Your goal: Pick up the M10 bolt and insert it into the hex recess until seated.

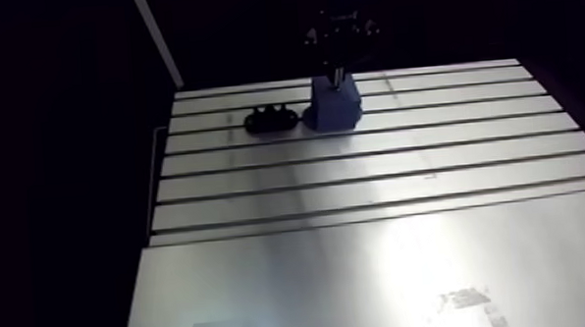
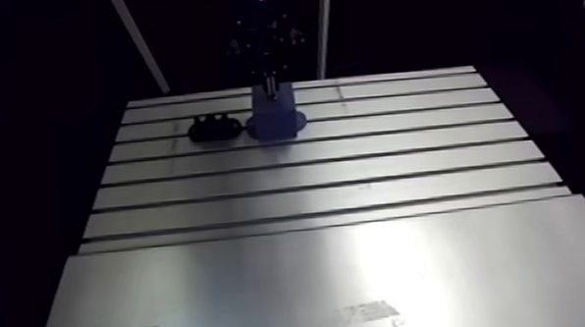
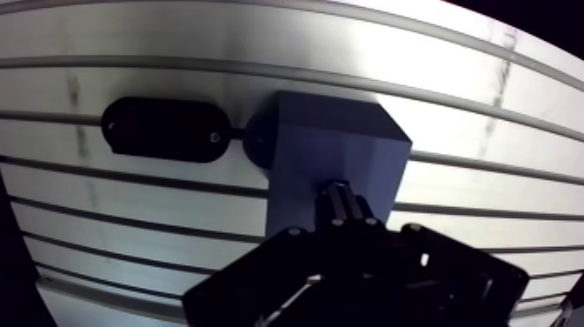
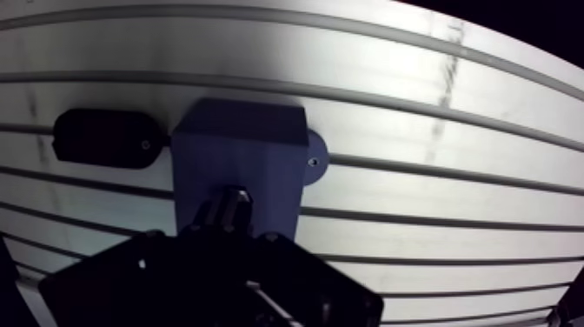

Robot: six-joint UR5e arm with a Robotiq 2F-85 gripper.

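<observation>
1. Arm view only: gripper (image 1: 335, 62) directly over blue block (image 1: 335, 108); black oval holder (image 1: 272, 120) just beside, on slotted table (image 1: 376, 174).
2. Wrist view: dark ribbed bolt (image 3: 344, 205) at the matte block's top; cannot tell the grip.

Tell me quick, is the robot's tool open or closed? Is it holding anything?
Tool: closed, holding the bolt right over the blue block.

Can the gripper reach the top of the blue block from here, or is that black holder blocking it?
Probably yes. The gripper hangs right over the blue block, with nothing seen between them. The black holder lies beside the block on the table, clear of the way down.
</observation>
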